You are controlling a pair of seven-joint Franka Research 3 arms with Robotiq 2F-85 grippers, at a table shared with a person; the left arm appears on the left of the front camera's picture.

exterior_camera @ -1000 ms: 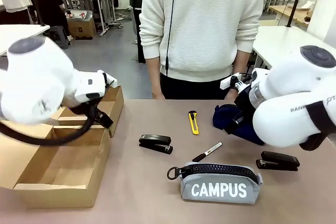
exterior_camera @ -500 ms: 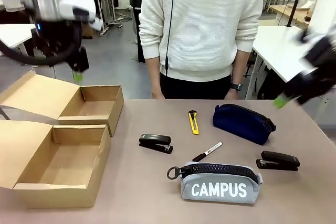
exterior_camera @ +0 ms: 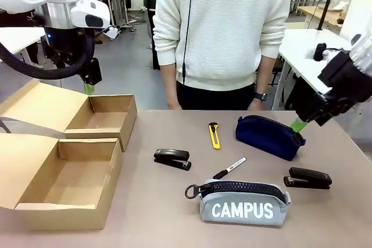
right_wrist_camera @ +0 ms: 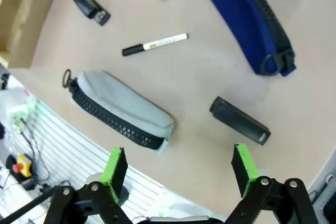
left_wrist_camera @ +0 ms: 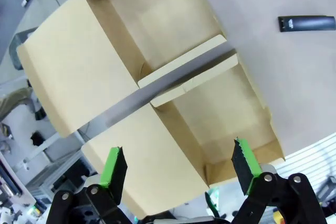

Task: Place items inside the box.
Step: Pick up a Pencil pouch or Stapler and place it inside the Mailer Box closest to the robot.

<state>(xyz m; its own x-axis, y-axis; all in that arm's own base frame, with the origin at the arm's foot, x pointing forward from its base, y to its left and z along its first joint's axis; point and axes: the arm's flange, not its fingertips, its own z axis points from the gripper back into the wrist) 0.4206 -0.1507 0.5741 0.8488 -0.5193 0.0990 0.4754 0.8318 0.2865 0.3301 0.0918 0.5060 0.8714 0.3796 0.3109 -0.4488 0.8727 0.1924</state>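
Front view: the left gripper (exterior_camera: 88, 87) hung high above the near box. The right gripper (exterior_camera: 299, 122) hung high toward the near side of the table. Nothing was packed. The knife (exterior_camera: 214, 135), marker (exterior_camera: 229, 168), grey pouch (exterior_camera: 243, 204), mid stapler (exterior_camera: 172, 158) and right stapler (exterior_camera: 307, 178) all lay on the table (exterior_camera: 157, 219), outside the far box and the near box (exterior_camera: 61, 216). Both boxes stood open and bare, and I could not tell which one was meant. A person (exterior_camera: 224, 27) stood at the far edge, so an arm swinging wide toward that side could strike them.

Left wrist view: the jaws were spread with nothing between them, looking down on both boxes. Flaps stood up where the boxes met. I judged that a finger or an item lowered there would likely catch on a flap.

Right wrist view: the jaws were spread and empty above the pouches, marker and right stapler. The navy pouch looked soft and bulky. A pinch across its body might slip or let it sag. A low approach could also knock the right stapler aside.
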